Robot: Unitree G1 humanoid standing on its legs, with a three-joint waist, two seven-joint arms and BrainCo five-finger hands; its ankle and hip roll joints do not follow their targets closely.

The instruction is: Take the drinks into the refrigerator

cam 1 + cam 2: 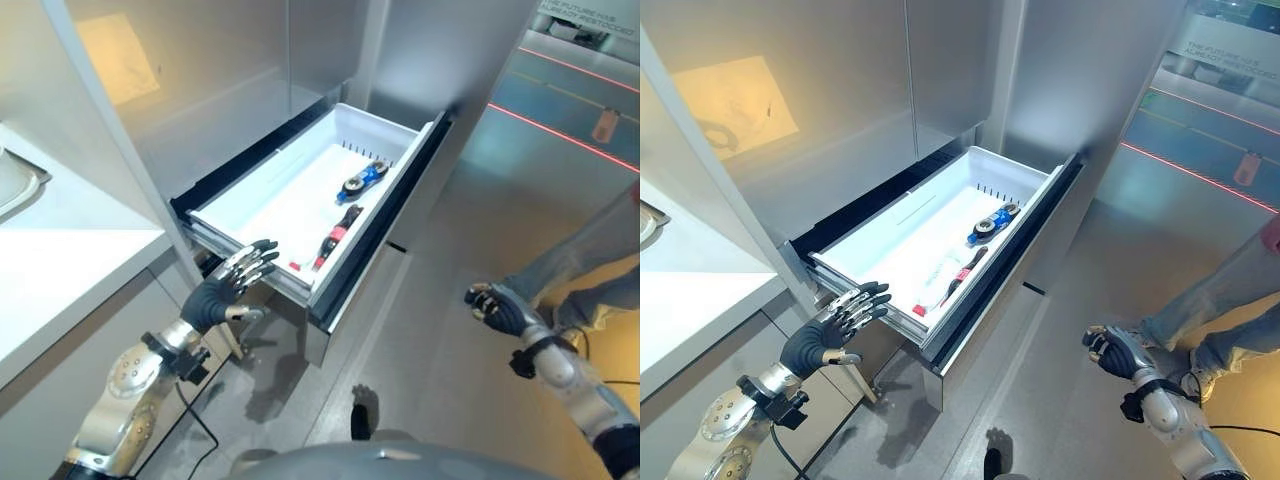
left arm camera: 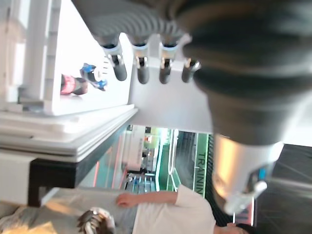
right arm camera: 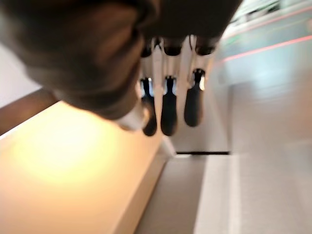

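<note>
1. Left hand (image 1: pixel 232 284) is raised ahead on an outstretched arm, fingers (image 1: pixel 862 300) spread and nearly straight, thumb apart.
2. Right hand (image 1: pixel 497 308) hangs low at the right side, fingers curled inward, holding nothing.

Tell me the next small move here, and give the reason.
Probably push the drawer shut with the right hand. Three bottles already lie inside it, the drawer stands pulled out, and the left hand's straight fingers are at its near front corner. The right hand holds nothing, off over the floor.
</note>
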